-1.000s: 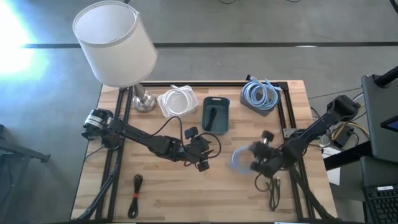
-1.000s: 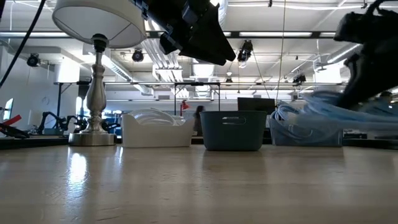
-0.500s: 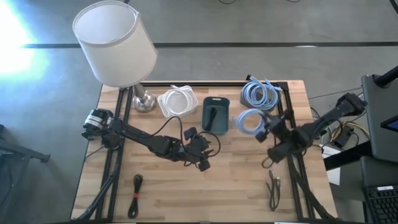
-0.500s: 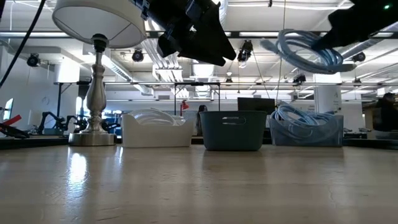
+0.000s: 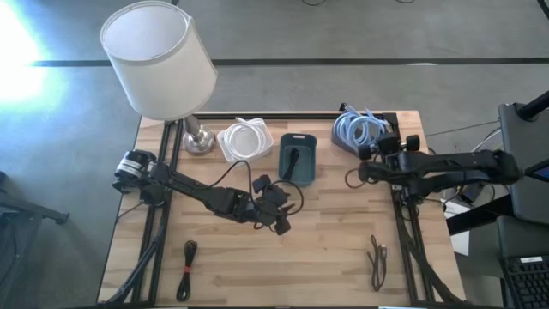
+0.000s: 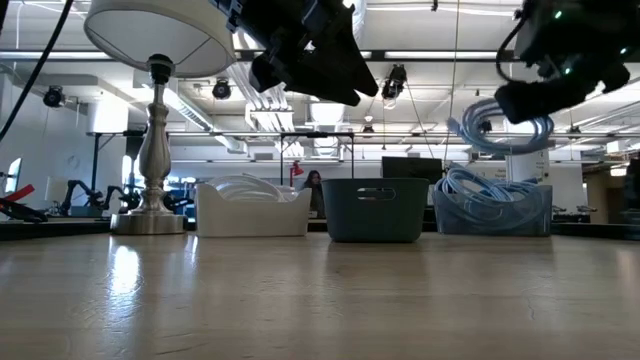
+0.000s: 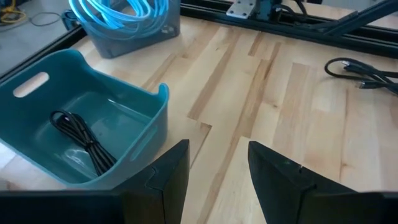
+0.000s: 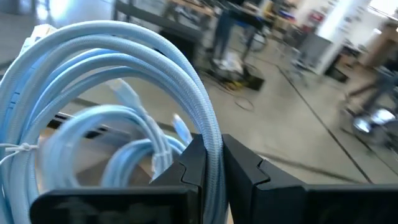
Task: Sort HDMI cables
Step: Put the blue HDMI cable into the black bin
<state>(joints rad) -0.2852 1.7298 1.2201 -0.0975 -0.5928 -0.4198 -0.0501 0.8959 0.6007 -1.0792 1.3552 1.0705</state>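
Right gripper [image 8: 210,163] is clamped on a light-blue coil [image 8: 124,93], hanging above the grey bin [image 5: 358,146] at the desk's far right corner. Release off-centre and you risk the loop snagging the rim and spilling out. Left gripper [image 7: 214,168] waits mid-desk, fingers apart. Your surface is pale wood planks [image 5: 326,249]; behind it, an open workshop.

Strong white glare at the high view's left edge; table [image 5: 343,257] evenly lit, shadows soft. Low view backlit by ceiling lights, arms silhouetted. Right wrist view: background motion-blurred, light-blue coil [image 8: 124,74] sharp.
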